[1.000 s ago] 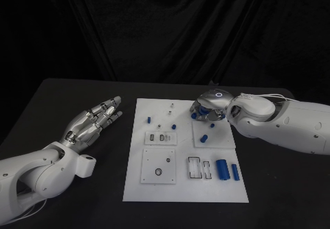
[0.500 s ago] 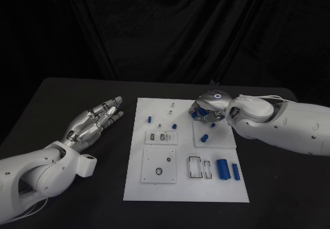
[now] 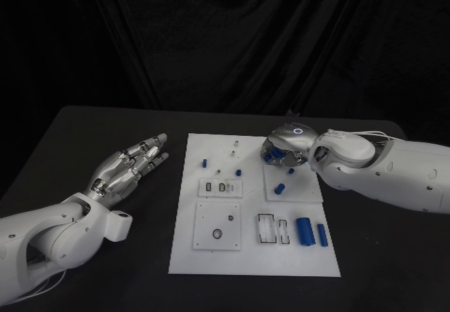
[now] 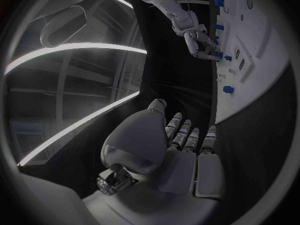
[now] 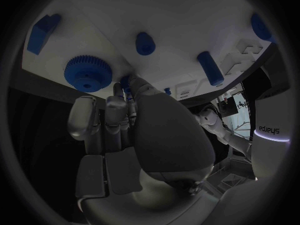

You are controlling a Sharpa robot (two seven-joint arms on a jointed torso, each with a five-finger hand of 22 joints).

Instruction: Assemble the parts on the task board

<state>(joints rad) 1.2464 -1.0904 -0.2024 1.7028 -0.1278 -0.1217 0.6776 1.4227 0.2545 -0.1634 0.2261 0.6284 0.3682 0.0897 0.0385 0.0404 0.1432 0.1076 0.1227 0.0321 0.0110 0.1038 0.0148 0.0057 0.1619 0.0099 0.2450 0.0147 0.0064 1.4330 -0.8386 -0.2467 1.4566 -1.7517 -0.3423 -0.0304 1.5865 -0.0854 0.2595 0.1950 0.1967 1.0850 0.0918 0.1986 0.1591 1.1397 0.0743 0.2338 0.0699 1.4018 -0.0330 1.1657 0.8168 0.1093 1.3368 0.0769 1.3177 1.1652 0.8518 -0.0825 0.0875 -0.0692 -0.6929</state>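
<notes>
**Blue gear under the right hand: watch the fingertips**

Blue is what you need to track. In the head view, your right hand (image 3: 286, 148) sits over the far right corner of the task board (image 3: 251, 260), fingers curled down onto a blue piece there. Whether they grip it or only touch it, you cannot tell from here. Your left hand (image 3: 129, 167) hovers off the board above the black table (image 3: 84, 130), fingers stretched out and apart, holding nothing. Two blue cylinders (image 3: 305, 230) lie side by side at the near right of the board, long axes running away from you.

In the left wrist view, the left hand's fingers (image 4: 187, 137) reach out flat with nothing between them, and the board lies well apart from them.

In the right wrist view, a blue gear (image 5: 88, 72) lies flat on the board, toothed rim outward, its axis standing up from the plate, just beside the fingertips (image 5: 119, 92). A small blue bit shows at the fingertips; I cannot tell what it is. A blue peg (image 5: 210, 68) lies on its side nearby.

The risk as I judge it: the fingers crowd the gear, so a sideways nudge could shove it off its seat, or tip the small bit before it is seated.
</notes>
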